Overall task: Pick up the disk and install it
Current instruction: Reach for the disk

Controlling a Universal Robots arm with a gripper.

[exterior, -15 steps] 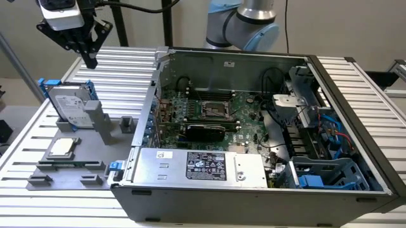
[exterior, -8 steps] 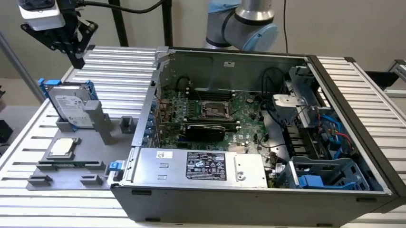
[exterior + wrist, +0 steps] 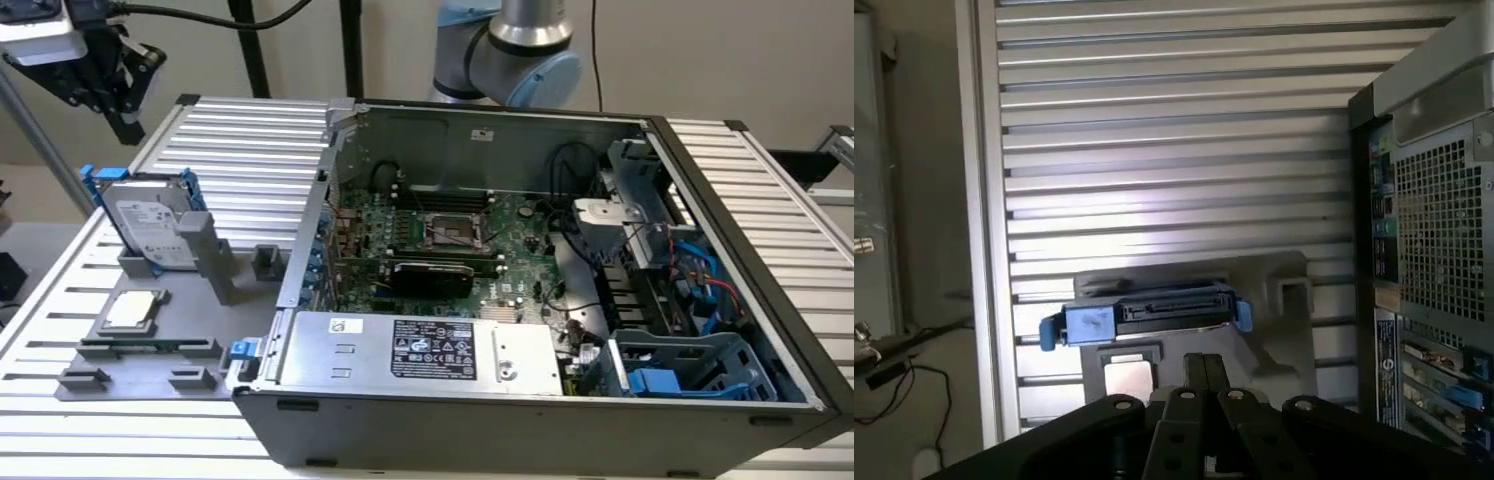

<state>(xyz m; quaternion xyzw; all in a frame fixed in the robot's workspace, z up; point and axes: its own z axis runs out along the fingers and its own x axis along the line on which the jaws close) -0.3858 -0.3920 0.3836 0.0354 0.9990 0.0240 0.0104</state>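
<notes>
The disk (image 3: 144, 228) is a silver-grey drive with a white label in a blue carrier frame. It stands upright on edge in a grey holder (image 3: 200, 262) at the exterior view's left, beside the open computer case. My gripper (image 3: 128, 122) hangs in the air well above and slightly behind it, holding nothing. In the wrist view the disk (image 3: 1149, 312) shows edge-on, with its connector and blue frame ends, straight ahead of my gripper (image 3: 1205, 366). The two fingers (image 3: 1194, 380) lie side by side, shut.
The open computer case (image 3: 561, 420) takes up the middle and the exterior view's right, with motherboard (image 3: 454, 235), grey power-supply box (image 3: 420, 350) and blue drive bay (image 3: 687, 370) inside. A small square silver chip (image 3: 131, 310) lies on the grey fixture plate (image 3: 147, 380). Ribbed metal table (image 3: 247, 125) underneath.
</notes>
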